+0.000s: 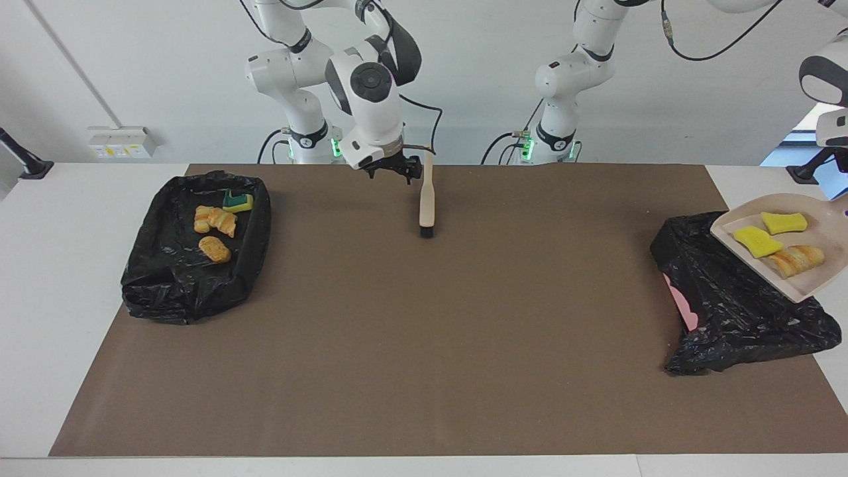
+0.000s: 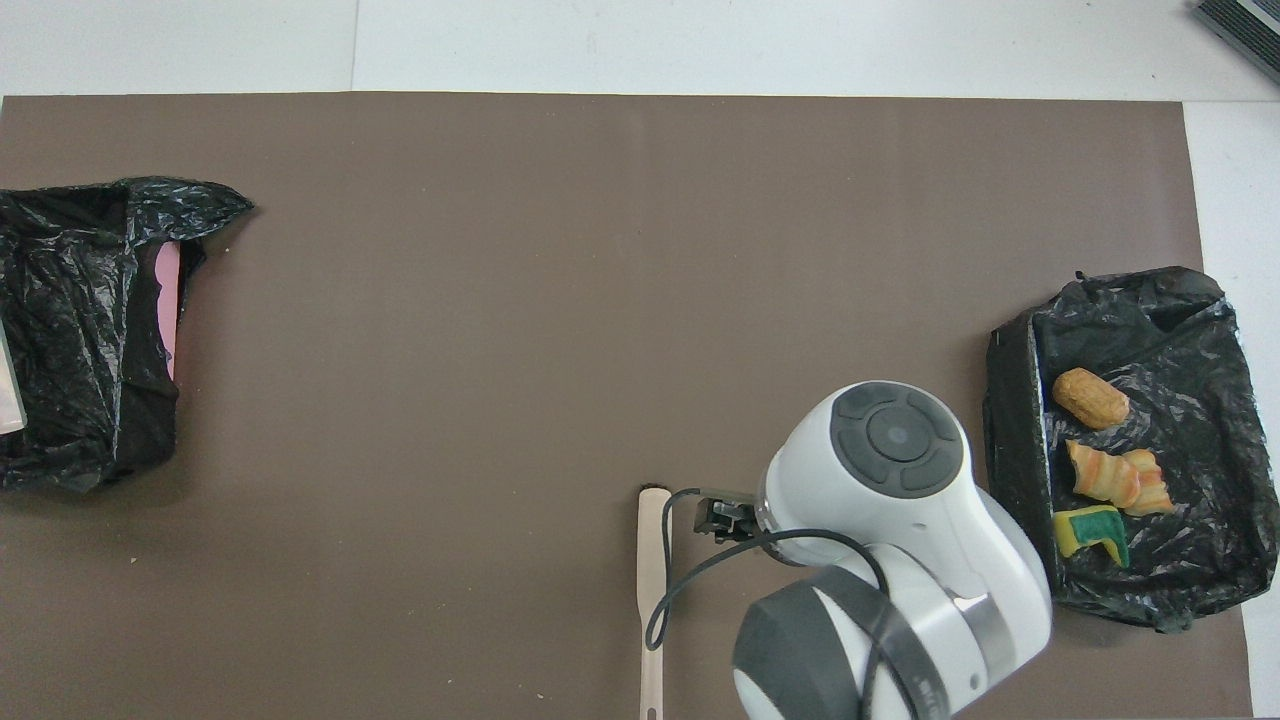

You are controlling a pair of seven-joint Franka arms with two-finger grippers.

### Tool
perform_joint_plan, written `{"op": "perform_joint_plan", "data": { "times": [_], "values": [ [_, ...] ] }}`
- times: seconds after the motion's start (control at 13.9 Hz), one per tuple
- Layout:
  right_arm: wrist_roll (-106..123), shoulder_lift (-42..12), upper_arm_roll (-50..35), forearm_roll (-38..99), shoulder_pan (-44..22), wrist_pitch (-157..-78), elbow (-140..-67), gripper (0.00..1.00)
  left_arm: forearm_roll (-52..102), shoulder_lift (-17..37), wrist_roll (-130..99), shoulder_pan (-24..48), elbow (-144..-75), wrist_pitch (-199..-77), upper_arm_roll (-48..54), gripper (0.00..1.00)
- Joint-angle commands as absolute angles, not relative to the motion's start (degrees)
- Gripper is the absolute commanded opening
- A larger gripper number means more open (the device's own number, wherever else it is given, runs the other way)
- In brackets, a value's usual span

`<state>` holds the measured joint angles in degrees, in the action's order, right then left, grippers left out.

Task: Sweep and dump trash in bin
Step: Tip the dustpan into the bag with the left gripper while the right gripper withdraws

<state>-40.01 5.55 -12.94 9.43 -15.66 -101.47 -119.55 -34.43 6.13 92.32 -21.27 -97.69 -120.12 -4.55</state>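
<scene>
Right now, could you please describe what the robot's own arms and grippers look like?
Both arms are glossy white with dark grey joint caps and green lights glowing at their bases. The right gripper is small and black under a white wrist, with a black cable looping past it. The left gripper is out of view.

- My left gripper lies outside both views; in the facing view only my left arm's white wrist housing [image 1: 825,79] shows, cut by the picture's edge above the dustpan [image 1: 821,281].
- The dustpan's handle end runs off that same edge; in the overhead view it shows only as a pale sliver [image 2: 8,385] over the pink bin [image 2: 168,300].
- The pink bin's liner [image 1: 735,298] hides all but one patch of its wall.
- My right gripper [image 1: 396,169], beside the brush [image 1: 427,199]: fingers open; overhead, my own wrist covers most of it.
- The brush's handle end is cut off in the overhead view.
</scene>
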Motion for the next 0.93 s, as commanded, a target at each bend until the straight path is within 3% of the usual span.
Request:
{"op": "perform_joint_plan", "data": {
  "times": [0.0,0.43,0.86],
  "values": [
    [-40.2,7.5,-13.7,7.4,-9.3,-97.7,-116.5,1.0,-42.1,7.9,92.5,-20.0,-96.1,-121.5,-5.1,0.0],
    [-40.1,8.4,-12.7,3.7,1.7,-95.4,-109.7,1.0,-54.5,7.6,92.5,-16.2,-94.4,-120.2,-5.2,0.0],
    [-22.5,7.8,-6.0,-1.3,2.2,-95.5,-106.0,1.0,-53.0,6.7,93.0,-15.8,-87.0,-119.3,-4.5,0.0]
  ]
}}
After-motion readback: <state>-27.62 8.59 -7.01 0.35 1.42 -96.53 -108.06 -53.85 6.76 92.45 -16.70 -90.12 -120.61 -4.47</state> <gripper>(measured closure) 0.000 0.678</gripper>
